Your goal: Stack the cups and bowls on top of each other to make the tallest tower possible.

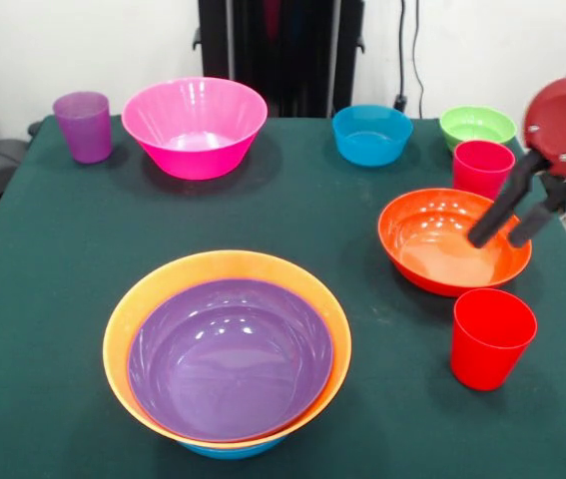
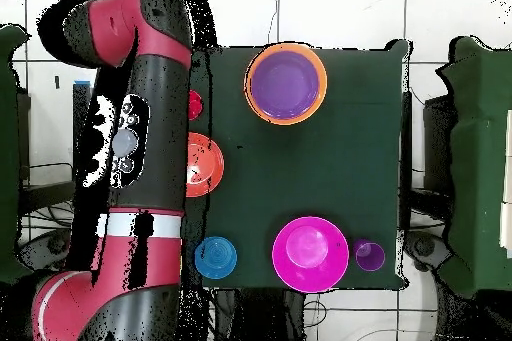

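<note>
The tower (image 1: pixel 228 354) stands near the front: a purple bowl nested in an orange bowl on a blue one; it also shows in the overhead view (image 2: pixel 286 82). My gripper (image 1: pixel 496 239) is open and empty, with its black fingers well above the right inside of the red-orange bowl (image 1: pixel 432 239). One red cup (image 1: pixel 483 167) stands behind that bowl and another red cup (image 1: pixel 492 337) in front of it. The pink bowl (image 1: pixel 195 125), purple cup (image 1: pixel 83 126), blue bowl (image 1: pixel 371 134) and green bowl (image 1: pixel 477 126) line the far edge. In the overhead view the arm (image 2: pixel 150 147) hides the gripper.
The table (image 1: pixel 63 249) has a dark green cloth. In the overhead view the arm covers the table's left edge and part of the red-orange bowl (image 2: pixel 208 162). The robot's pedestal (image 1: pixel 281 50) stands behind the far edge.
</note>
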Robot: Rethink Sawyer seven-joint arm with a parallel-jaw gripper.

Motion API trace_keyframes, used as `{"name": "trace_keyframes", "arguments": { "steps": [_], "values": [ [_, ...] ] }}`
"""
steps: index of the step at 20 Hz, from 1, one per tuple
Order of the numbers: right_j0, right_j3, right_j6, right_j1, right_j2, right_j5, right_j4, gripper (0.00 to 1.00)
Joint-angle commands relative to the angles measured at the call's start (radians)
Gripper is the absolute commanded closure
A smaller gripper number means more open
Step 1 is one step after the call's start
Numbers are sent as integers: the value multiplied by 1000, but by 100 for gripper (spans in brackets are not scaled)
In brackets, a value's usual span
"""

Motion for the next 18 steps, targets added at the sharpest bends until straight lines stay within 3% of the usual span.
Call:
{"name": "trace_keyframes", "arguments": {
  "steps": [1, 11, 18],
  "values": [
    [-4, -46, 47, 36, 129, 132, 69, 0],
    [-22, -109, 54, 93, 128, 98, 144, 0],
    [-17, -98, 94, 106, 79, 68, 125, 0]
  ]
}}
